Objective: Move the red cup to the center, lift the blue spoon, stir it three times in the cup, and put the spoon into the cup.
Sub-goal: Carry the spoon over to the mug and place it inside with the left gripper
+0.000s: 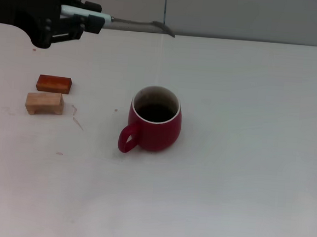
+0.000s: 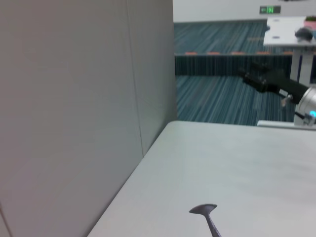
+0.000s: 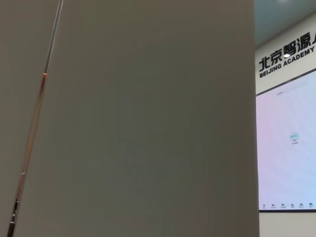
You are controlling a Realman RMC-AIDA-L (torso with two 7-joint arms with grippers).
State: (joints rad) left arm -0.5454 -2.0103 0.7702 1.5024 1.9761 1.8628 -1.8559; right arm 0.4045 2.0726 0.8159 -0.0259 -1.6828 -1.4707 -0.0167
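The red cup (image 1: pixel 154 126) stands upright in the middle of the white table (image 1: pixel 242 174), its handle toward the front left. My left gripper (image 1: pixel 78 20) is at the far left, high above the table, shut on the pale-blue handle of the blue spoon (image 1: pixel 134 22). The spoon lies level, its grey bowl pointing right, well behind and above the cup. The spoon's bowl also shows in the left wrist view (image 2: pixel 204 211). My right gripper is out of the head view; a dark arm (image 2: pixel 276 83) shows far off in the left wrist view.
An orange-brown block (image 1: pixel 54 84) and a tan wooden block (image 1: pixel 44 103) lie at the left of the table, below my left gripper. A grey wall (image 1: pixel 238 15) runs along the table's far edge.
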